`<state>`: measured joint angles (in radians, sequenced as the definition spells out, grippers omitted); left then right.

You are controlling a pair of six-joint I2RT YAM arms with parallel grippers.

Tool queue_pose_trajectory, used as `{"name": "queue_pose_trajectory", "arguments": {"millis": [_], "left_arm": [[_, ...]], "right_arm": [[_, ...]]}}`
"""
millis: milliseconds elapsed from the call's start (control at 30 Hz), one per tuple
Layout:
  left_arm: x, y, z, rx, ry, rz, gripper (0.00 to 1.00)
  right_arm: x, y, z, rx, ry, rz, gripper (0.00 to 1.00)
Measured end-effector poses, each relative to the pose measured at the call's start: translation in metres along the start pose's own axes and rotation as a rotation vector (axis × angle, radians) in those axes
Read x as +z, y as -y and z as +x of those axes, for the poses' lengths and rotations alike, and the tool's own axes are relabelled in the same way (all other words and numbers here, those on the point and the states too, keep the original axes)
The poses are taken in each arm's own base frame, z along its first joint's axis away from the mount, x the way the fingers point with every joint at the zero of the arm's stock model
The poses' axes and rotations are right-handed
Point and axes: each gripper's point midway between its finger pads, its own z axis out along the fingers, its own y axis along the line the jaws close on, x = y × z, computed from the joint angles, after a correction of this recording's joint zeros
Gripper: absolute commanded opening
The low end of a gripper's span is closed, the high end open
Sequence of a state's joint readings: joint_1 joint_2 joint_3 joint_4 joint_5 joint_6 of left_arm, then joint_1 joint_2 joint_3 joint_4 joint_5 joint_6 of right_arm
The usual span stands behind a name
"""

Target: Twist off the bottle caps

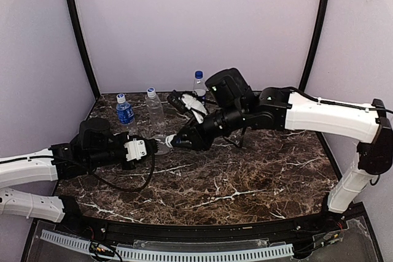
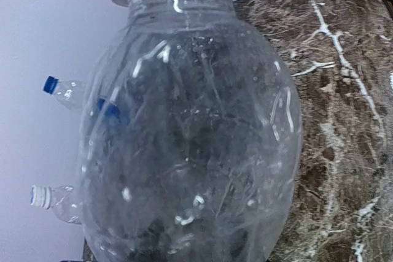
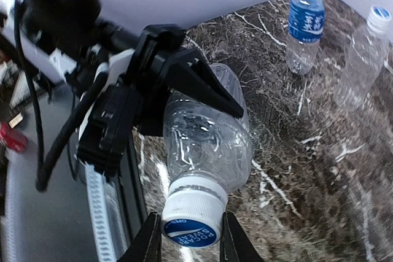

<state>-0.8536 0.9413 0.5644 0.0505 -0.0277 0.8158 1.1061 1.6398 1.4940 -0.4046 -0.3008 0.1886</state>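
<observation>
The right end effector (image 3: 191, 245) is narrowed onto the cap (image 3: 191, 218) of a clear bottle (image 3: 206, 139), with one finger against each side of the white cap and its blue printed top. The bottle lies on its side above the worktop (image 3: 319, 170). The left end effector (image 3: 202, 87) clasps the bottle's body from the other end, black fingers closed around the plastic. The cap looks fully seated on the neck, so we judge that the unscrewing has hardly begun, if at all. Farther out, near the back wall, stand a blue-labelled bottle (image 1: 125, 113), an unlabelled bottle (image 1: 155, 110) and a second blue-labelled bottle (image 1: 199, 86), all upright, capped and apart from both arms. As far as we can tell, no cap is off and all four are left to do.
</observation>
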Motion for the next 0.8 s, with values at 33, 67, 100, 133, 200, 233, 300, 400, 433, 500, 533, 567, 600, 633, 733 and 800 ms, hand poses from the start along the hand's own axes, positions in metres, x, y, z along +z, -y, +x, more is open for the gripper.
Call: {"name": "queue_pose_trajectory", "arguments": {"millis": [33, 67, 100, 133, 200, 233, 300, 400, 433, 500, 533, 567, 600, 633, 733, 800], "left_arm": [[-0.001, 0.009, 0.0, -0.01, 0.008, 0.048, 0.24], [-0.002, 0.017, -0.001, -0.014, 0.017, 0.088, 0.23], [-0.004, 0.028, -0.001, -0.02, 0.026, 0.142, 0.22], [-0.006, 0.037, -0.002, -0.022, 0.034, 0.184, 0.22], [-0.009, 0.053, -0.003, -0.026, 0.048, 0.263, 0.21], [-0.011, 0.06, -0.003, -0.03, 0.05, 0.297, 0.21], [-0.014, 0.067, -0.002, -0.036, 0.051, 0.337, 0.21], [-0.017, 0.071, -0.003, -0.037, 0.054, 0.37, 0.21], [-0.018, 0.072, -0.004, -0.038, 0.055, 0.378, 0.21], [-0.018, 0.074, -0.004, -0.04, 0.056, 0.386, 0.21], [-0.019, 0.075, -0.003, -0.041, 0.051, 0.39, 0.21], [-0.019, 0.075, -0.001, -0.041, 0.046, 0.392, 0.21], [-0.019, 0.076, -0.001, -0.043, 0.042, 0.395, 0.21], [-0.019, 0.077, 0.0, -0.044, 0.04, 0.397, 0.21], [-0.019, 0.076, 0.0, -0.048, 0.038, 0.397, 0.21], [-0.018, 0.075, 0.001, -0.051, 0.032, 0.389, 0.21]], "right_arm": [[0.0, -0.007, 0.008, -0.084, -0.026, 0.01, 0.0], [0.001, -0.012, 0.015, -0.16, -0.049, 0.018, 0.0], [0.001, -0.019, 0.024, -0.26, -0.073, 0.028, 0.0], [0.001, -0.024, 0.031, -0.344, -0.092, 0.035, 0.0], [0.003, -0.035, 0.046, -0.521, -0.13, 0.045, 0.0], [0.005, -0.039, 0.05, -0.601, -0.143, 0.051, 0.0], [0.006, -0.042, 0.055, -0.727, -0.162, 0.067, 0.0], [0.007, -0.046, 0.058, -0.898, -0.187, 0.102, 0.0], [0.007, -0.045, 0.059, -0.942, -0.194, 0.115, 0.0], [0.008, -0.044, 0.059, -1.007, -0.209, 0.14, 0.12], [0.009, -0.042, 0.06, -1.034, -0.218, 0.152, 0.34], [0.01, -0.04, 0.06, -1.054, -0.225, 0.161, 0.54], [0.011, -0.039, 0.06, -1.074, -0.232, 0.172, 0.67], [0.011, -0.038, 0.06, -1.081, -0.236, 0.184, 0.77], [0.01, -0.031, 0.056, -1.082, -0.24, 0.233, 0.98], [0.009, -0.028, 0.052, -1.067, -0.231, 0.265, 0.99]]}}
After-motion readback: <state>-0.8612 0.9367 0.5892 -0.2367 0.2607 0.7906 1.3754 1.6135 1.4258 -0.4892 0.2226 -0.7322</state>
